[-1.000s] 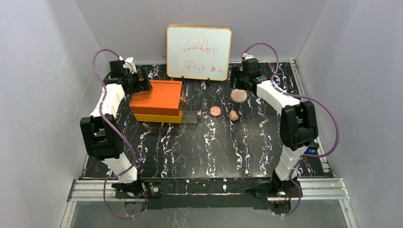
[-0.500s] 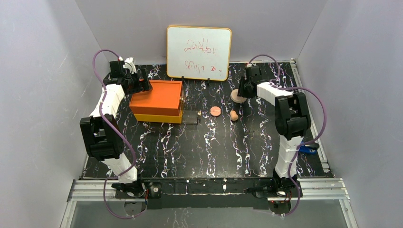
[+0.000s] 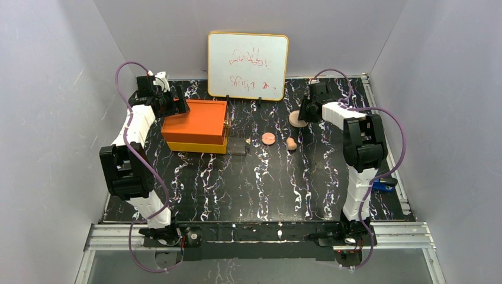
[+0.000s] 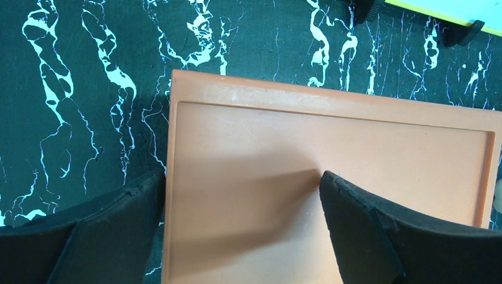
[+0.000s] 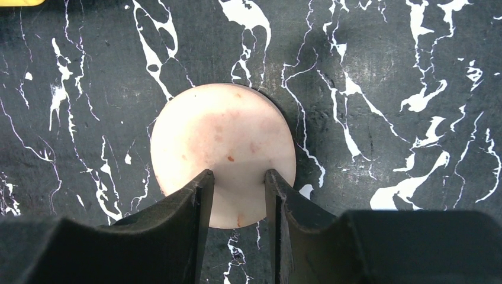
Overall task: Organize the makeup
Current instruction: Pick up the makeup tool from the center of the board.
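Makeup lies on the black table with white veins [image 3: 254, 183], right of the middle in the upper half of the top view. You can see three bits there: a big pale round soft pad [image 5: 223, 136], a small flat round peach disc [image 3: 268, 138] and a tan egg-shaped sponge [image 3: 291, 143]. The big pad lies flat. The small disc and the sponge sit near each other but not touching, below and left of the big pad.

Your right tool [image 5: 238, 177] is down over the big pad. Its two black fingers [image 5: 195, 201] stand close together with a narrow gap. The tips are over the near part of the pad, and the pad is wider than the gap. You cannot tell if they pinch it.

Your left tool [image 4: 241, 177] is spread wide and holds nothing. It hangs over the flat top of the big orange plastic box [image 3: 198, 121] at the upper left of the top view. In the wrist view one finger is at the box's left edge and the other is over the lid.

A clear drawer [image 3: 237, 145] sticks out at the box's lower right, just left of the small disc. A white board with a yellow rim [image 3: 247, 57] and red scribbles stands at the top middle. A small blue thing [image 3: 385, 187] peeks out by the right arm.
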